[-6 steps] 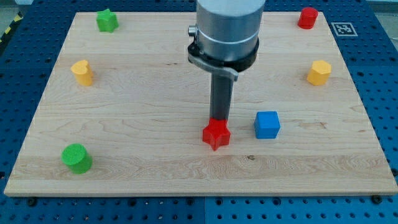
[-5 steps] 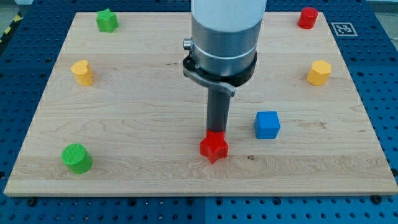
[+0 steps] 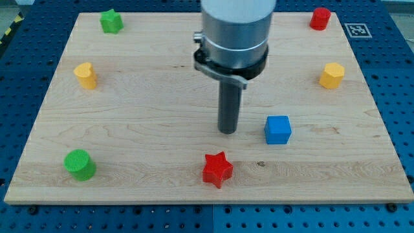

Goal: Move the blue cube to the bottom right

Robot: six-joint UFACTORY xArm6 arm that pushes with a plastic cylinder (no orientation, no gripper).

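The blue cube (image 3: 278, 129) sits on the wooden board (image 3: 142, 116), right of centre and toward the view's bottom. My tip (image 3: 228, 132) rests on the board just left of the blue cube, with a small gap between them. A red star block (image 3: 217, 169) lies below my tip, near the board's bottom edge, apart from it.
A green star (image 3: 111, 21) at top left, a yellow block (image 3: 85, 75) at left, a green cylinder (image 3: 79, 164) at bottom left, a red cylinder (image 3: 319, 18) at top right, and a yellow hexagonal block (image 3: 332, 76) at right.
The red star has slid toward the view's bottom. My tip was touching it and now stands apart, higher in the view and slightly right. The blue cube has not moved.
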